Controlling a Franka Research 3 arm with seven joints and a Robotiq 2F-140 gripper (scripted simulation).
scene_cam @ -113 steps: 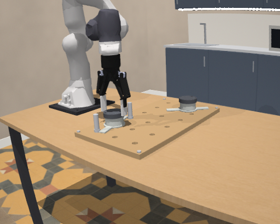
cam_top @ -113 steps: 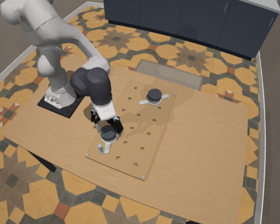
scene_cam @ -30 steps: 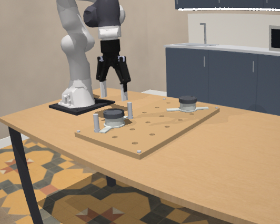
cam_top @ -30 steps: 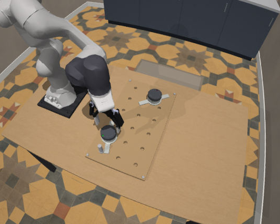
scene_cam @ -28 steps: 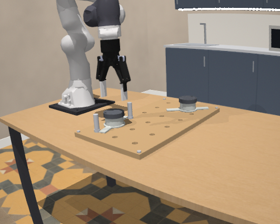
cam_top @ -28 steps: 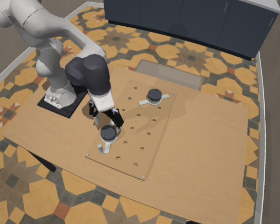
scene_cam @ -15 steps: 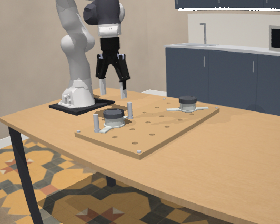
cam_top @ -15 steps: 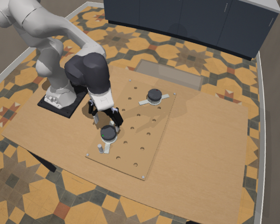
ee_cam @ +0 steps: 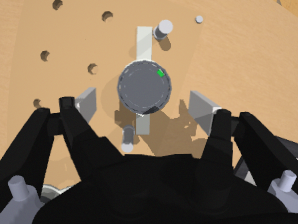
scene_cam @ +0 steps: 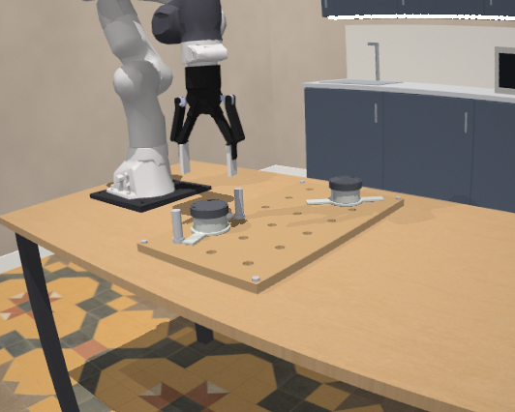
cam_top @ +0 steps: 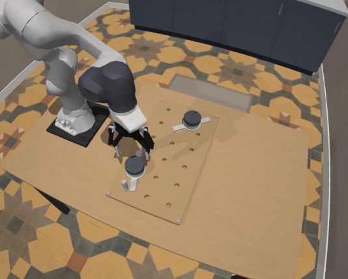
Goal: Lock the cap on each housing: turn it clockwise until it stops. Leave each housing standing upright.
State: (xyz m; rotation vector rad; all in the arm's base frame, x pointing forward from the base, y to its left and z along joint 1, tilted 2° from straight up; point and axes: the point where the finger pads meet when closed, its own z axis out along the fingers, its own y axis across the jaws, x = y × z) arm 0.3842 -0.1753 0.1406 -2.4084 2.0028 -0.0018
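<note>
A dark cap point(cam_top: 135, 164) point(scene_cam: 209, 209) point(ee_cam: 144, 87) sits on the near housing point(scene_cam: 210, 223), which stands upright on the board. A green mark point(cam_top: 127, 169) point(ee_cam: 160, 73) shows on the cap. The housing's flat arms lie beside two upright grey pegs point(scene_cam: 177, 225) point(scene_cam: 238, 203) point(ee_cam: 163, 29) point(ee_cam: 128, 138). A second dark cap point(cam_top: 192, 118) point(scene_cam: 345, 184) sits on the far housing point(scene_cam: 345, 195), also upright; no mark is visible on it. My gripper point(cam_top: 133, 153) point(scene_cam: 208, 165) point(ee_cam: 143, 99) is open and empty, above the near cap and toward the robot base, touching nothing.
The wooden board point(cam_top: 161, 209) point(scene_cam: 191, 253) point(ee_cam: 75, 40) has several round holes and small corner screws. No pegs stand beside the far housing. The robot's black base plate point(cam_top: 85, 141) point(scene_cam: 139, 205) is on the table point(cam_top: 250, 196) point(scene_cam: 370, 314) behind the board.
</note>
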